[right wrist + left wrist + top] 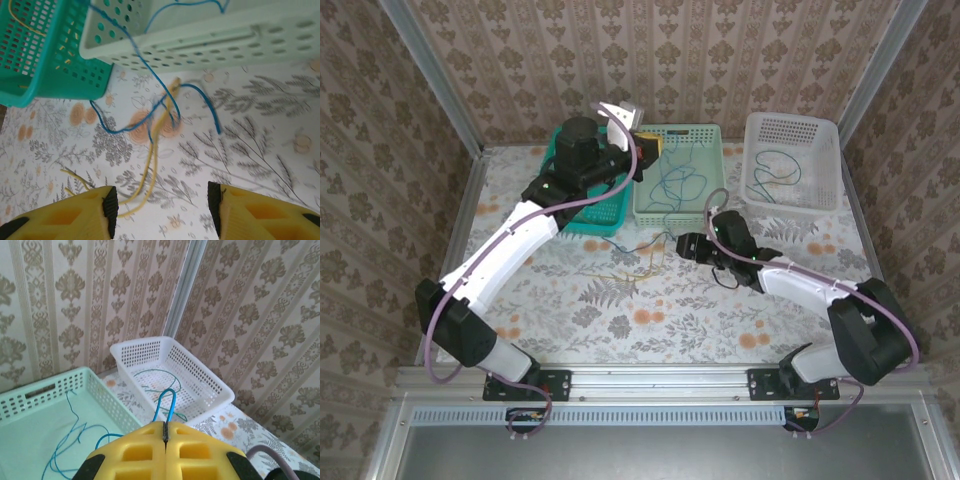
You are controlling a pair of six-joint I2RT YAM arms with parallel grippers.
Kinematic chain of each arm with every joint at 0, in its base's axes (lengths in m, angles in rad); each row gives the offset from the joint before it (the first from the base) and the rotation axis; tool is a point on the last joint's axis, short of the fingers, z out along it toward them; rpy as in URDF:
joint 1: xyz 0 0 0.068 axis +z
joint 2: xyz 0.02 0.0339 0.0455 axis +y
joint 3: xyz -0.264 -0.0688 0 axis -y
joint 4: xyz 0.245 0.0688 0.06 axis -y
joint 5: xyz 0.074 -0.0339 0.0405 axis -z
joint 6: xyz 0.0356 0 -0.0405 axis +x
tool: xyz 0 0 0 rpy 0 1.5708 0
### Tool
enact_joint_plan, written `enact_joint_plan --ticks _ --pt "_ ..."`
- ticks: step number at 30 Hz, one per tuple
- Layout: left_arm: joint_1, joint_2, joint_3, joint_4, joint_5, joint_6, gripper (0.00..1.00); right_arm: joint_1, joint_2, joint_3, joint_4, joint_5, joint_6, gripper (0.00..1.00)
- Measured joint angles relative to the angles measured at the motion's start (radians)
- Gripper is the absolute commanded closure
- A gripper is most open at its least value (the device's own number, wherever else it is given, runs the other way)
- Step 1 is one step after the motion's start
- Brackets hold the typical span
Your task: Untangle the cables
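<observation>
From the top, the left gripper [647,146] sits high over the mint basket [678,214] at upper centre, with the blue cable [672,182] looped inside. The right gripper [682,246] hovers low at mid-frame, beside the yellow cable [638,268] on the table [720,320]. Left wrist now: fingers pressed together, pinching a loop of blue cable [168,396] that pokes up at centre. Right wrist: fingers [85,210] partly open at the bottom corners, nothing between them. Blue crosses yellow at frame centre, one blue strand climbing over the basket wall. The risk, I'd say: lift the blue with that crossing unpinned and the yellow drags along, or the tangle tightens.
</observation>
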Motion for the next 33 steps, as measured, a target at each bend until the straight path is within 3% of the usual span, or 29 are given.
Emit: enact_joint_plan --ticks 11,33 --pt "0.0 -0.032 -0.012 0.05 0.0 -0.042 1.0 0.004 0.187 0.135 -0.022 0.008 -0.026 0.5" --pt "0.0 -0.053 -0.057 0.08 0.0 -0.05 1.0 0.016 0.285 0.18 -0.002 0.001 0.043 0.51"
